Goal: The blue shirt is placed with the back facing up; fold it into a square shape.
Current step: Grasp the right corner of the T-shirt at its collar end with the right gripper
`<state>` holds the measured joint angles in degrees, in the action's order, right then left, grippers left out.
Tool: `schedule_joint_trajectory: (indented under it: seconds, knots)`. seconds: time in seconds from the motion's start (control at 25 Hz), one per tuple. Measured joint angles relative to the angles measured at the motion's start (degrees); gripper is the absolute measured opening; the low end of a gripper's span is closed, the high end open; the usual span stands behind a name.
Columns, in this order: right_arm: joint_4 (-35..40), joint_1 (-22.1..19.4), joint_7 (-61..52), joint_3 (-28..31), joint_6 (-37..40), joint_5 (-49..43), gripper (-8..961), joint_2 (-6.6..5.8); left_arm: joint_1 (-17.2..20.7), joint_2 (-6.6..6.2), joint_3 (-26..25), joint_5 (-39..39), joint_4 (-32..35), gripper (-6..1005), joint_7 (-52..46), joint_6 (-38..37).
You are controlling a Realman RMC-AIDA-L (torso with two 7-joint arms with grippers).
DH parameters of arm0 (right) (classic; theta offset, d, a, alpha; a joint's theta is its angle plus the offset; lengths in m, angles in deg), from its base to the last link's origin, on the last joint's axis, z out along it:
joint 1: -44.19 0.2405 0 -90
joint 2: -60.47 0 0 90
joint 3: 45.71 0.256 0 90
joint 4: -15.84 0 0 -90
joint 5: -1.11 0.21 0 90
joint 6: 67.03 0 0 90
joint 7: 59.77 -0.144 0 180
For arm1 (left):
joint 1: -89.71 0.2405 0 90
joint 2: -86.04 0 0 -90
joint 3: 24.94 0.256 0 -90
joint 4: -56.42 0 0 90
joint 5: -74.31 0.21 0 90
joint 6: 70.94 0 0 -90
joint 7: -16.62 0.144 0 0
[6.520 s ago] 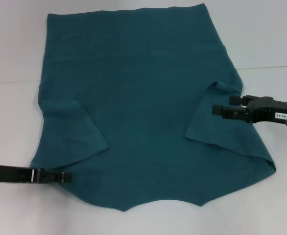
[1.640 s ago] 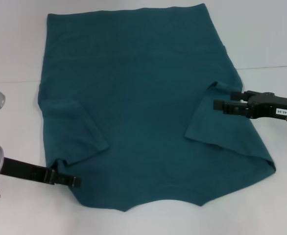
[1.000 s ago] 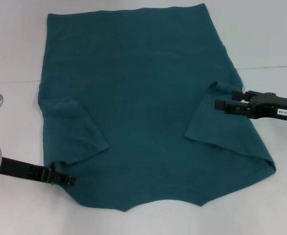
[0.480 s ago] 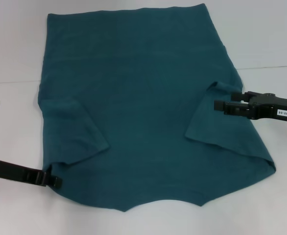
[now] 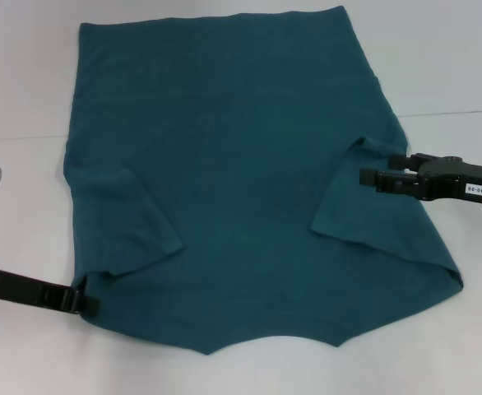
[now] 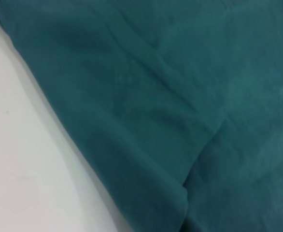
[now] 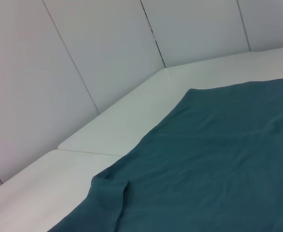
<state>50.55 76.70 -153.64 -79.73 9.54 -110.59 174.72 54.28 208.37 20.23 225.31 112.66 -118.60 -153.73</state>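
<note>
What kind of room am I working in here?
Probably a lab or test cell: plain white table, bare white wall panels, and only the blue shirt laid out between the two grippers.

the left gripper (image 5: 86, 301) is seen as a slim black bar with a small silvery band, hung off a rounded silver-grey arm link. the right gripper (image 5: 366, 177) is chunkier, black, tagged with a white label, and a small metal screw is fitted.
</note>
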Motion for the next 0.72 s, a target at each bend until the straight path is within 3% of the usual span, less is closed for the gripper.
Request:
schedule_joint_trajectory:
  seconds: [0.36, 0.48, 0.72]
  knots:
    - [-0.2, -0.5, -1.4, -0.3, -0.5, -0.5, 924, -0.22, 1.4, 0.01, -0.5, -0.6, 0.1, 44, 0.1, 0.6]
    - [-0.1, -1.1, -6.4, -0.1, -0.9, -2.2, 924, -1.22, 1.6, 0.07, -0.6, -0.7, 0.2, 43, 0.1, 0.7]
    - [0.0, -2.2, -20.7, 0.0, -2.7, -7.3, 924, -4.38, 1.7, 0.11, -0.7, -1.5, 0.5, 44, 0.3, 0.7]
